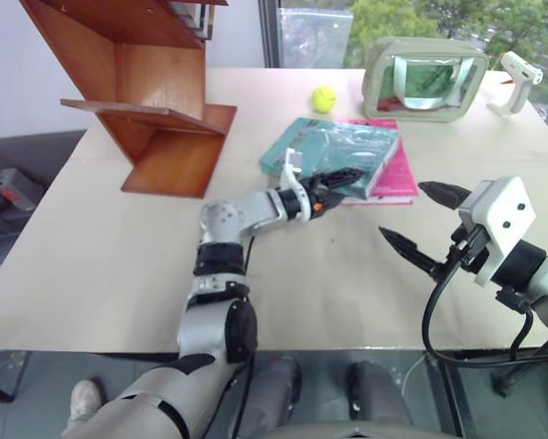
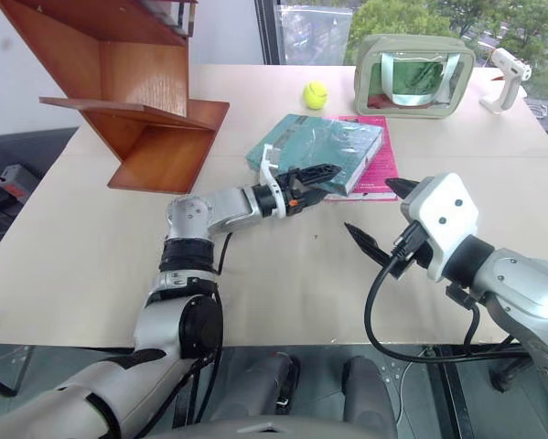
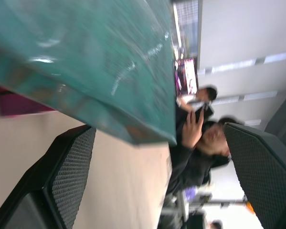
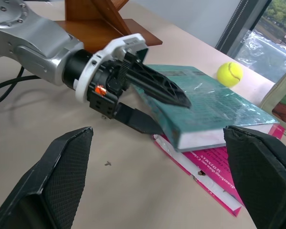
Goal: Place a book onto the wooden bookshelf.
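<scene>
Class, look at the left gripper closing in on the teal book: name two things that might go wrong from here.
1. The teal book lies on a pink book; the lower of the left gripper's open fingers might catch the pink one too.
2. The cover looks glossy, so the thick book may slip when lifted by one corner toward the wooden bookshelf.

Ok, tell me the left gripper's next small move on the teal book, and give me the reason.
Probably close. The left gripper is open around the near corner of the teal book, one finger above the cover and one below, so shutting should clamp it. The book lies on a pink book, not yet lifted toward the wooden bookshelf.
</scene>
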You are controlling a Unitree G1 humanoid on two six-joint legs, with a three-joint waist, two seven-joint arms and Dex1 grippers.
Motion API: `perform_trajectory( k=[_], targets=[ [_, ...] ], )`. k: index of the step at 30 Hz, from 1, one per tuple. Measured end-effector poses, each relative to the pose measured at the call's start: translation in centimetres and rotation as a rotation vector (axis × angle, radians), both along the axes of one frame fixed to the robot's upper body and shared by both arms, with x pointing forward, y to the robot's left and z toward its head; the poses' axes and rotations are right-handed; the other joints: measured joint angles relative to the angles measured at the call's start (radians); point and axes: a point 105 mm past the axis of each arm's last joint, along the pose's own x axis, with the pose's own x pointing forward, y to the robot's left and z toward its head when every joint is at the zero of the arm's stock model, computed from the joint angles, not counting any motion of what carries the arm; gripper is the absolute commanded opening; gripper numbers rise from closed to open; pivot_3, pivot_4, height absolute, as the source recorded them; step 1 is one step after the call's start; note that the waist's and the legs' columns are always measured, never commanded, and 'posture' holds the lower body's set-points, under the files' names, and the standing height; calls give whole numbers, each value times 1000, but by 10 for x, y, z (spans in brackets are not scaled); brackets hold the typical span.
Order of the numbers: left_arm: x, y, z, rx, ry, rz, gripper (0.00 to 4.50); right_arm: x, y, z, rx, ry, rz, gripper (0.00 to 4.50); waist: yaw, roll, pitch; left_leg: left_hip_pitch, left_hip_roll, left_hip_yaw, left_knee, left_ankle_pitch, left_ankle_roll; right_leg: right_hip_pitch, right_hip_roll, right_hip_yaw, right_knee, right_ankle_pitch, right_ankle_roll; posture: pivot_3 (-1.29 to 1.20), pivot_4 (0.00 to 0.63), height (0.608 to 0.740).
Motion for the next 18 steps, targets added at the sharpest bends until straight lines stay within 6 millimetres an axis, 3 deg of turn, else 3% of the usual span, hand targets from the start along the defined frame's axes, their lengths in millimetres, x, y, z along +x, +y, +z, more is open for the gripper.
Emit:
perform_trajectory(
  k=[9, 13, 18],
  targets=[
    [2, 10, -5, -26, 57, 14, 4461, 0, 0, 0, -1, -3, -2, 4500, 0, 0, 0, 0, 0, 0, 0, 0, 0, 0, 0, 0, 0, 0, 0, 0, 150, 736],
    [-8, 29, -14, -63, 97, 42, 4461, 0, 1, 0, 0, -3, 2, 4500, -1, 0, 0, -1, 0, -1, 0, 0, 0, -1, 0, 0, 0, 0, 0, 0, 150, 736],
    [-15, 58, -6, -127, 62, 162, 4461, -1, 3, 1, -1, -8, 28, 4500, 1, 0, 0, -1, 1, -1, 0, 0, 0, -1, 0, 0, 0, 0, 0, 0, 150, 736]
  ],
)
